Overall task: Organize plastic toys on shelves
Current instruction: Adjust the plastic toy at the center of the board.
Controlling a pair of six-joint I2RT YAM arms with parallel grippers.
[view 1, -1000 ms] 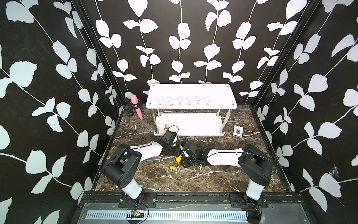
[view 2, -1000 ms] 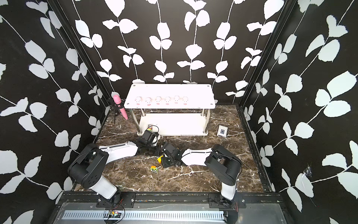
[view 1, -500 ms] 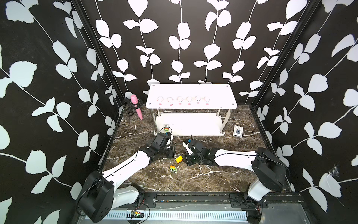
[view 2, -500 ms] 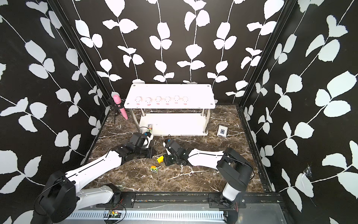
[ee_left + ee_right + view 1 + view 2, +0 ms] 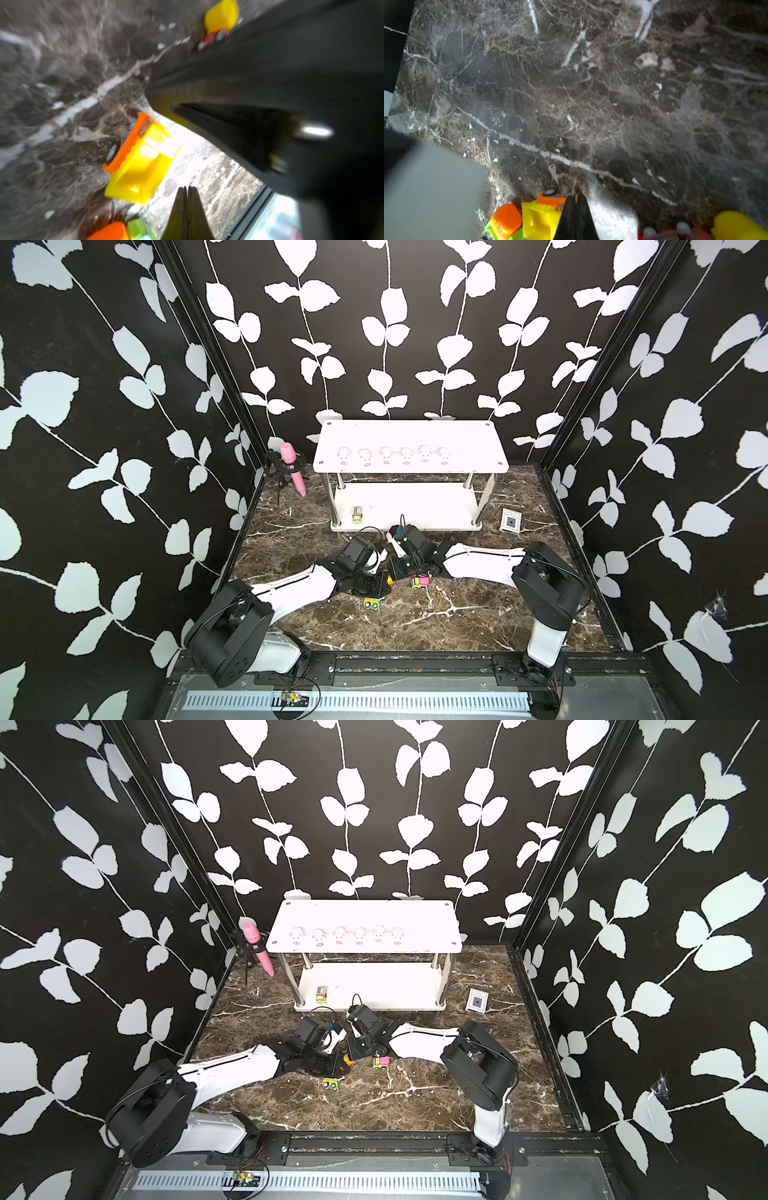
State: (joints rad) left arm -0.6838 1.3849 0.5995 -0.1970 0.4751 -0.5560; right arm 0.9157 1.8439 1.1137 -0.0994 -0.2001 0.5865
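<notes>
Done: six pigs [image 5: 392, 456] lining shelves [image 5: 478, 439] top tier; one car [image 5: 356, 515] sitting on lower tier.
Remaining: cars [image 5: 372, 604] waiting mid-frame on bench [image 5: 457, 622].
Left end effector [image 5: 187, 188]: sitting shut, gripping nothing.
Right end effector [image 5: 576, 197]: likewise.

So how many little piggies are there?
6. The pigs stand side by side in one row on the top shelf. None shows elsewhere, though the arms may hide something.

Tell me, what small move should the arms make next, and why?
Probably open the left gripper: its jaws are shut on nothing, and the yellow truck lies just ahead on the marble floor. The pigs already line the top shelf, while only one car sits on the lower shelf, so that truck seems next.
</notes>
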